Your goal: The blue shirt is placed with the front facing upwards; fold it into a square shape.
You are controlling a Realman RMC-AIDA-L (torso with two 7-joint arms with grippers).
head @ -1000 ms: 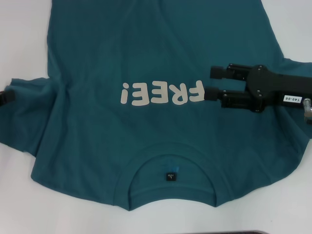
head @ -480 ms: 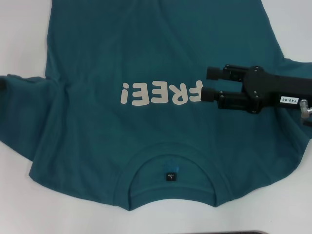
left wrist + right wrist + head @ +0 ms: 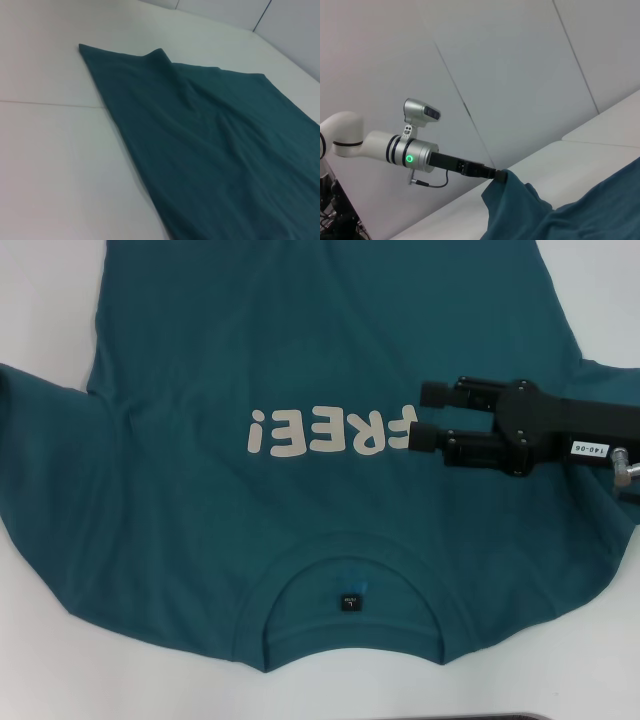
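White table (image 3: 50, 660) under blue shirt (image 3: 300, 350), front up, collar (image 3: 350, 545) at 6 o'clock, black neck label (image 3: 349, 602) inside. Off-white "FREE!" lettering (image 3: 325, 431) reads upside down. Right gripper (image 3: 422, 412) at 3 o'clock beside lettering, fingers spread, tag "140-06" (image 3: 585, 448). Left gripper (image 3: 500, 175) pinching lifted sleeve at 9 o'clock edge.

A robotics lab or test cell, by the look of it: a bare white table (image 3: 55, 150) seamed from joined slabs, plain white wall panels (image 3: 520, 65) with thin dark joints at twelve o'clock behind it, and a white robot arm (image 3: 385, 147) with a green indicator light.
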